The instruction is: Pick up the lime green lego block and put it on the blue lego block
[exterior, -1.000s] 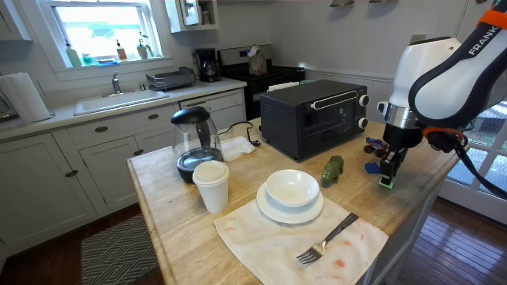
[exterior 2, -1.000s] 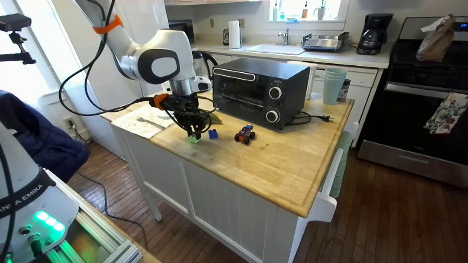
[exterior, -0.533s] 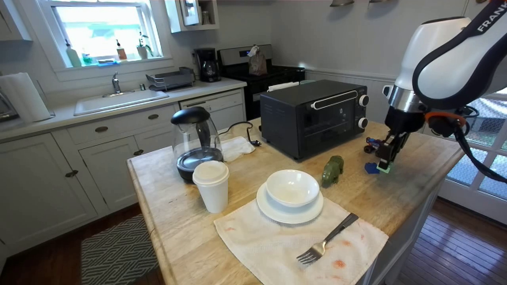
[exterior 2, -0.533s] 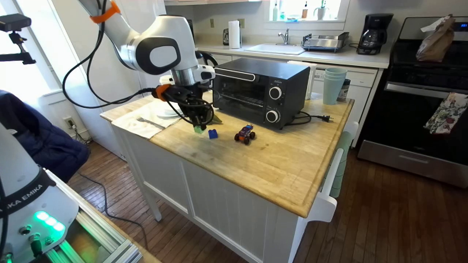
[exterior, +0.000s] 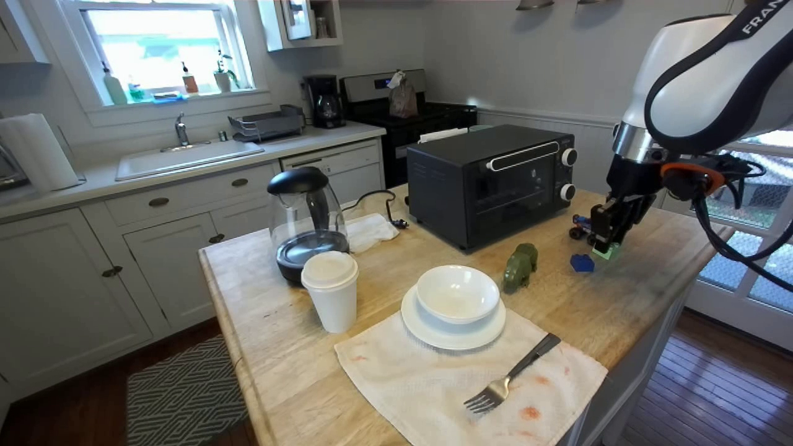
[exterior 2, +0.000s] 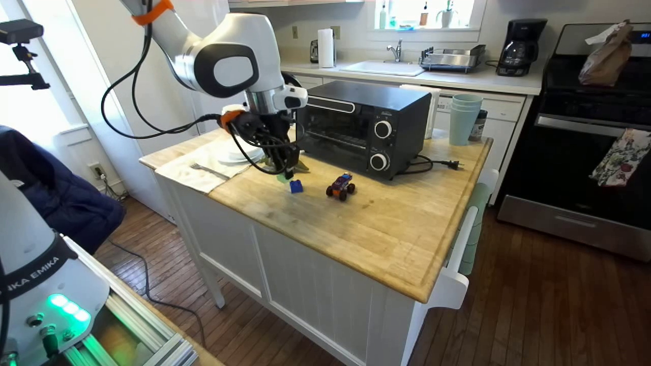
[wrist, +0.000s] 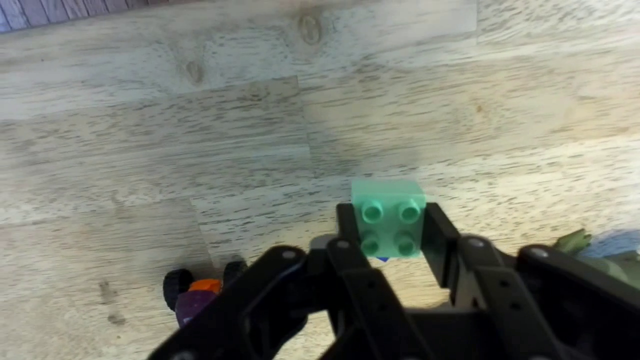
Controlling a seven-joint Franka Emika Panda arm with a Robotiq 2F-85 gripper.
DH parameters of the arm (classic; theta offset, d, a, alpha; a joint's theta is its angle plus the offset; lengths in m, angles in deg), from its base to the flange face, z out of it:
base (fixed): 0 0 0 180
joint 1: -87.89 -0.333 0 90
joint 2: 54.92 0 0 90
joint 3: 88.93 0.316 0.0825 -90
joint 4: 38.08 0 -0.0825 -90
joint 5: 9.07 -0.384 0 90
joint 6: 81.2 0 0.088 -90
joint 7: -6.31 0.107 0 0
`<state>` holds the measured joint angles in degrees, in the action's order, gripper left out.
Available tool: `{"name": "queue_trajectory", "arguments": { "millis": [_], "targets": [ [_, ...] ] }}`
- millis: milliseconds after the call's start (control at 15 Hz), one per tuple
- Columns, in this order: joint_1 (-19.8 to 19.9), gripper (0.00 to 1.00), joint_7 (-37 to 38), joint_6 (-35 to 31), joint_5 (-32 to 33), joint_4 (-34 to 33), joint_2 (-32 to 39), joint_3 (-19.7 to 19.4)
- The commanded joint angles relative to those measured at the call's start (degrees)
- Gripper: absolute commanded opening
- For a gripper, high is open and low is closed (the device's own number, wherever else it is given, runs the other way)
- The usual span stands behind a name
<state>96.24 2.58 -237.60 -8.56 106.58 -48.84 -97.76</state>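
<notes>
The lime green lego block [wrist: 390, 225], pale green with its studs facing the wrist camera, is clasped between both fingers of my gripper [wrist: 391, 222]. In an exterior view the block [exterior: 606, 251] hangs from the fingertips, raised off the table near the blue lego block [exterior: 582, 263]. Fingers partly cover the green block [exterior 2: 283, 178] in an exterior view, where the blue block [exterior 2: 296, 186] sits on the wood just to its right. Only a small corner of the blue block [wrist: 382, 259] peeks out below the green one in the wrist view; the rest is hidden behind it.
A toy monster truck [exterior 2: 341, 187] stands close by the blue block. The green animal figure [exterior: 520, 267] and the black toaster oven [exterior: 489, 186] are also near. A white bowl [exterior: 458, 294] on a plate, a fork [exterior: 513, 375] and a cloth lie farther along the table.
Still gripping the green block, my gripper has risen from the tabletop and moved towards the blue block's area. The blue block has stayed in place.
</notes>
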Motion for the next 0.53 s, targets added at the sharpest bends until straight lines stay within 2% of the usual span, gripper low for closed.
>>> {"name": "queue_trajectory", "arguments": {
  "millis": [0, 67, 467],
  "targets": [
    [0.32, 0.11, 0.65, 3.14, -2.2, -1.74, 0.64, 0.42],
    [0.15, 0.36, 0.61, 1.36, -0.38, -0.47, 0.07, 0.1],
    [0.16, 0.36, 0.69, 2.08, -0.6, -0.91, 0.26, 0.11]
  ]
}}
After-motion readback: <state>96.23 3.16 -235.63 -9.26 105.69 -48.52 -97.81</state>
